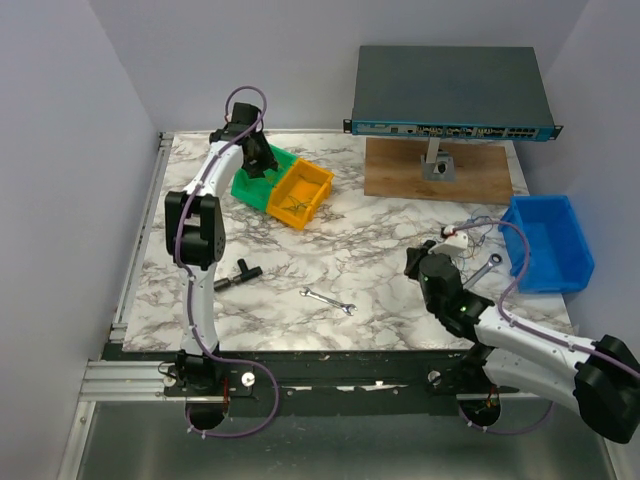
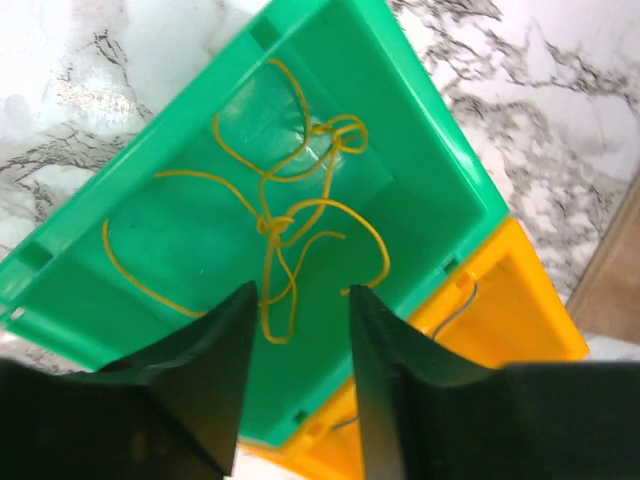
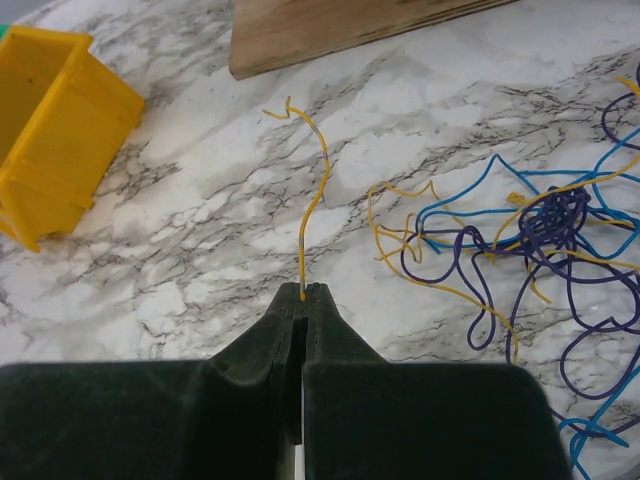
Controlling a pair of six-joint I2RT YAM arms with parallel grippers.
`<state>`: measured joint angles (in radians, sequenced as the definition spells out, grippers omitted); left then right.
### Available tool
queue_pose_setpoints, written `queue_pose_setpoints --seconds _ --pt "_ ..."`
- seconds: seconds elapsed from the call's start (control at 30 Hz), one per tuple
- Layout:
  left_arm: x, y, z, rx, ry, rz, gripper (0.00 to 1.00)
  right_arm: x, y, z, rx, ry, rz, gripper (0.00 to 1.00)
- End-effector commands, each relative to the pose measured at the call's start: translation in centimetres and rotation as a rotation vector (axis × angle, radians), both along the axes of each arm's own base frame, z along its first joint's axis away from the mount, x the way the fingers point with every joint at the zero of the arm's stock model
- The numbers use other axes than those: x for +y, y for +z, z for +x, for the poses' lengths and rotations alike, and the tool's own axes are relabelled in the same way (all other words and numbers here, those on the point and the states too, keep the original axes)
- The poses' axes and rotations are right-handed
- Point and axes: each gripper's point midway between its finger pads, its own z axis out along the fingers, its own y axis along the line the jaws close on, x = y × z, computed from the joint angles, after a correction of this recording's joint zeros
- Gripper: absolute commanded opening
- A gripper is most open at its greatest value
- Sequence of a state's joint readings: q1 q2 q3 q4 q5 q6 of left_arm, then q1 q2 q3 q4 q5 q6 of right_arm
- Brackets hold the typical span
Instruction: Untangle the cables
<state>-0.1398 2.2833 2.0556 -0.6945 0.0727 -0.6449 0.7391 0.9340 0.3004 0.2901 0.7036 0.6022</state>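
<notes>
A tangled clump of thin blue, purple and yellow cables (image 3: 545, 225) lies on the marble at the right; in the top view the clump (image 1: 470, 232) is beside the blue bin. My right gripper (image 3: 304, 291) is shut on the end of a single yellow wire (image 3: 320, 185) that curves away over the table, left of the clump. In the top view the right gripper (image 1: 414, 262) is just left of the clump. My left gripper (image 2: 300, 295) is open and empty above a green bin (image 2: 420, 120) holding a loose knotted yellow wire (image 2: 285, 220). It also shows in the top view (image 1: 258, 158).
A yellow bin (image 1: 300, 193) adjoins the green bin (image 1: 240, 188). A blue bin (image 1: 548, 240) stands at the right edge. A network switch (image 1: 450, 95) sits on a wooden board (image 1: 400, 172) at the back. A silver wrench (image 1: 328, 300) and a black tool (image 1: 238, 274) lie mid-table.
</notes>
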Motion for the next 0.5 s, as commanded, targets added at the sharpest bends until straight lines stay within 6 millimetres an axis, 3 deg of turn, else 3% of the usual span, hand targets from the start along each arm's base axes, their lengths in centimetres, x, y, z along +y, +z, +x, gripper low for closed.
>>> queue_pose_setpoints --seconds 0.0,0.13,0.27,0.47 --pt "-0.7 7.4 -0.7 -0.153 -0.071 -0.016 0.48 2.3 1.4 0.4 0.058 0.093 -0.008 0.01" --pt "-0.8 9.8 -2.3 -0.203 -0.103 -0.02 0.53 6.4 2.3 -0.4 0.114 0.326 -0.023 0.01" --pt "-1.8 12.0 -5.0 -0.275 -0.16 -0.07 0.6 11.8 2.6 -2.1 0.173 0.613 0.003 0.01" --pt "-4.0 13.5 -11.8 -0.378 -0.256 -0.151 0.7 17.5 4.0 -2.2 0.203 0.765 0.018 0.04"
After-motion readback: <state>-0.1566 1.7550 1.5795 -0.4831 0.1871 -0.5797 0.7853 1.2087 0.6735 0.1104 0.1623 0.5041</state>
